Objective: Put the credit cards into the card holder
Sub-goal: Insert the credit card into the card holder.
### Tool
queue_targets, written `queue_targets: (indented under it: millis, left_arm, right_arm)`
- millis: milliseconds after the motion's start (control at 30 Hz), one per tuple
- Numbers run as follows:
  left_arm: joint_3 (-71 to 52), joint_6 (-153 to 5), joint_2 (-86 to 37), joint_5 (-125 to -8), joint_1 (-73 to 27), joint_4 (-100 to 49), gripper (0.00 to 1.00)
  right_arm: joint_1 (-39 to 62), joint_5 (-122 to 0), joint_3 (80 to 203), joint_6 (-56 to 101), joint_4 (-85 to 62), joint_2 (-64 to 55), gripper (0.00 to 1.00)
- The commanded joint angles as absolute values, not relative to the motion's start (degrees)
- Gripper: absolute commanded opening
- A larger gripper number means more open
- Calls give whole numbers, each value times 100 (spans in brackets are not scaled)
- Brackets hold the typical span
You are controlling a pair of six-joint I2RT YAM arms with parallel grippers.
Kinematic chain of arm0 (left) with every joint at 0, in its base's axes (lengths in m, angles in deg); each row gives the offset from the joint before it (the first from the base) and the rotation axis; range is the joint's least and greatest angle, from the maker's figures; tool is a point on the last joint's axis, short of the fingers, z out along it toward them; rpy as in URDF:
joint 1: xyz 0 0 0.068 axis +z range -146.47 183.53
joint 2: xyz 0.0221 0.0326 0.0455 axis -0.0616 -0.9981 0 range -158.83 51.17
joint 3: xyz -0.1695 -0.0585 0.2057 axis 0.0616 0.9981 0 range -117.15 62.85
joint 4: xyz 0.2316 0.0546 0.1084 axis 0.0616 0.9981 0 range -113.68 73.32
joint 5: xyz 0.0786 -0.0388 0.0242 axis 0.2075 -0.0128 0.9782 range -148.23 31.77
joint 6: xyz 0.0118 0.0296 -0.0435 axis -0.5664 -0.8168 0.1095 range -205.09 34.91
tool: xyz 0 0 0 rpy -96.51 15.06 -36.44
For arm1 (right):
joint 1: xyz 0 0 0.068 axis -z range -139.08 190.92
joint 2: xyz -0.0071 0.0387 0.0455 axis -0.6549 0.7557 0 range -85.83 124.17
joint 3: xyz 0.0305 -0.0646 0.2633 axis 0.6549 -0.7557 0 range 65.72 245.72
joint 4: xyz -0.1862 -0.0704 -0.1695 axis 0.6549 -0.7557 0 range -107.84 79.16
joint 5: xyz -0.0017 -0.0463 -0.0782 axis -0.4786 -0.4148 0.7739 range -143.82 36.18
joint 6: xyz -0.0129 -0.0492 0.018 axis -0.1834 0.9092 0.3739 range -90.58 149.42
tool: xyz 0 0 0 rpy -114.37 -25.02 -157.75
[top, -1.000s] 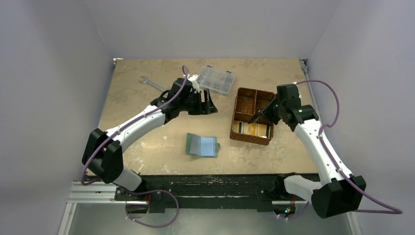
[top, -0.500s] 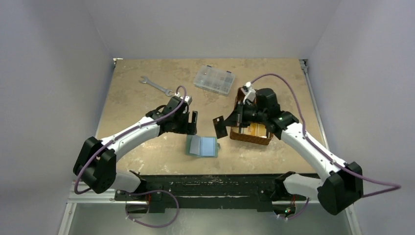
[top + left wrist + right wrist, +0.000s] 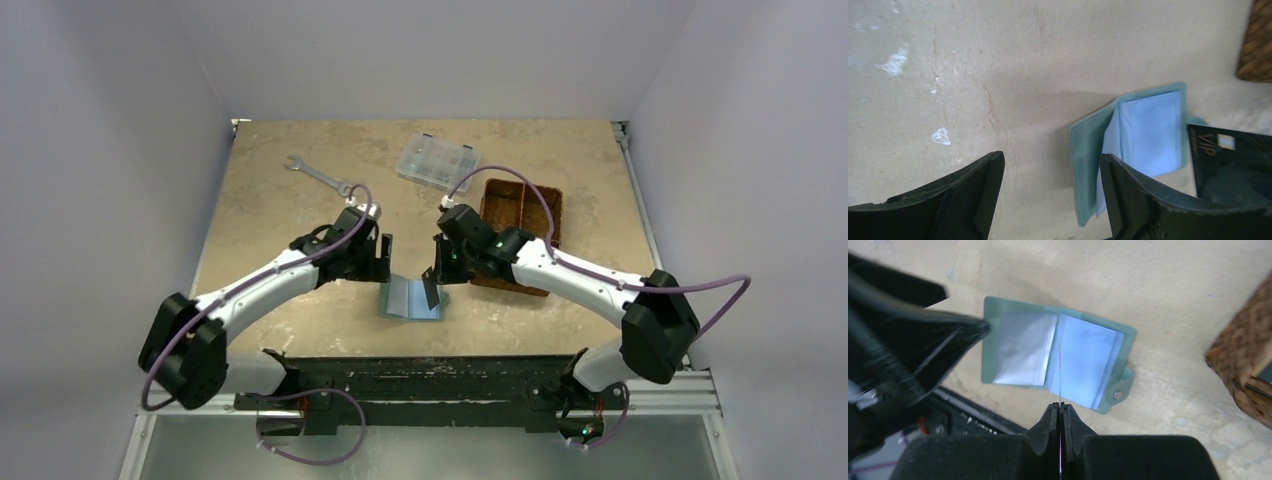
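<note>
over the open card holder (image 3: 1088, 365), the right claw (image 3: 1060, 412) pinches a dark card (image 3: 1233, 165).

Pale lavender walls (image 3: 110, 150) enclose a tan, scuffed table (image 3: 260, 200) (white flecks) — metal frame (image 3: 190, 403) below.

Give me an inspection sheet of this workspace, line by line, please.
Surface: tan table, scuffed with pale marks.
Job's things: card holder lying open, blue pockets up; dark card held over it, insertion cannot be told; other cards not seen.
Clutter: wrench, clear compartment box, both on the far side; woven basket at the right, mid-table.
End effectors: left end effector open and empty beside the holder; right end effector shut on the card.
Cables: purple cables looping along both arms, off the holder.
Surroundings: pale walls; nothing else seen.
</note>
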State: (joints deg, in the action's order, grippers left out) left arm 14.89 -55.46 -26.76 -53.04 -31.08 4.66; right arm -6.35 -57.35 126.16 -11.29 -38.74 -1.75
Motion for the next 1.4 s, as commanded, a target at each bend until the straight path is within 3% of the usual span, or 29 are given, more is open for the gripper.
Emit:
queue_targets:
  millis: [0, 67, 133, 267, 433, 533, 900, 1167, 1367]
  left_arm:
    - [1137, -5348, -1801, -5224, -3090, 592, 75]
    - [1108, -5221, -1645, -5821, -3092, 473, 74]
    - [1188, -4993, -1460, -6490, -3092, 106, 74]
    - [1283, -4668, -907, -7085, -3090, -457, 71]
    - [1449, -4627, 190, -6878, -3079, -908, 83]
    - [1699, -4333, 537, -7368, -3083, -1557, 86]
    - [2452, -3645, 984, -7888, -3083, -3183, 87]
    - [2722, -3283, 885, -8194, -3081, -4088, 63]
    - [2880, -3170, 1169, -8250, -3083, -4142, 68]
  right_arm:
    - [-1057, -3688, 13262, -1976, -4610, -93, 0]
    - [-1102, -3890, 13368, -1828, -4739, 1, 0]
    - [-1065, -5529, 13066, -743, -3611, -226, 0]
    - [-845, -6703, 12089, -560, -1888, -1079, 0]
    - [-6, -8229, 11622, -726, -1031, -1627, 0]
    - [137, -8756, 11549, -1055, -341, -1914, 0]
    - [155, -9479, 11382, -2479, 1548, -2043, 0]
    - [155, -9320, 11226, -2888, 2149, -1994, 0]
    - [164, -8939, 11029, -3029, 2260, -2241, 0]
